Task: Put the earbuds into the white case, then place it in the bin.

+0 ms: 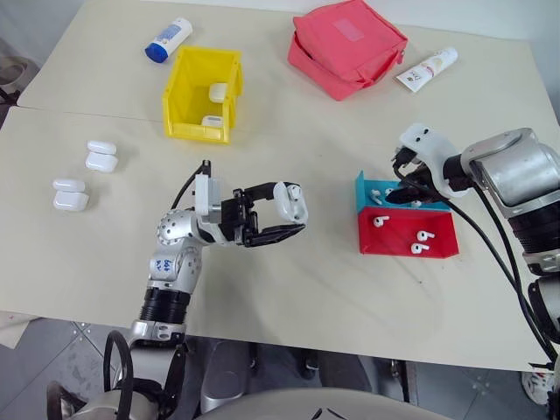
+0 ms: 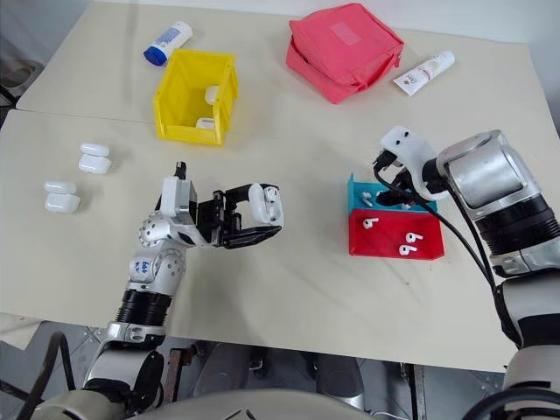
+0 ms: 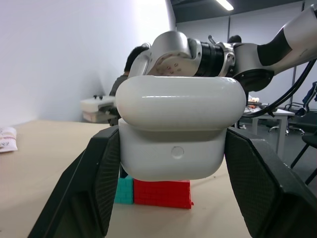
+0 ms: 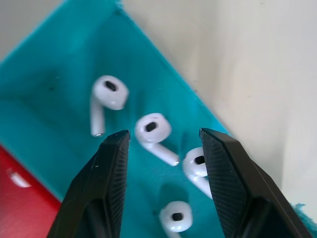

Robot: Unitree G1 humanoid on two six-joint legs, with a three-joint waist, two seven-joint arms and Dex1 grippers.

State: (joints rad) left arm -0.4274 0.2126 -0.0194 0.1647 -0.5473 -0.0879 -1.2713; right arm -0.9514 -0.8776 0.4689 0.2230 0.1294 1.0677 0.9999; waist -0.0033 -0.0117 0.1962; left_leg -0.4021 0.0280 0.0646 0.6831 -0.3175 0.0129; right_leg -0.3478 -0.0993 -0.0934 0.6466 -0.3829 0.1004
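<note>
My left gripper (image 1: 293, 216) is shut on the white case (image 1: 290, 201) and holds it above the middle of the table. In the left wrist view the case (image 3: 181, 129) sits between both fingers, its side with the small round button facing the camera. Several earbuds (image 4: 151, 128) lie in a blue tray (image 1: 367, 191). My right gripper (image 4: 165, 135) hangs open just above them, holding nothing. A red tray (image 1: 437, 249) next to it has more earbuds (image 1: 425, 235). The yellow bin (image 1: 179, 96) stands at the back, left of centre, with two white cases (image 1: 218, 91) inside.
Two more white cases (image 1: 101, 156) (image 1: 70, 194) lie on the table's left side. A red fabric pouch (image 1: 346, 45) is at the back. A white-and-blue bottle (image 1: 169, 39) lies behind the bin and a white tube (image 1: 427, 68) beside the pouch.
</note>
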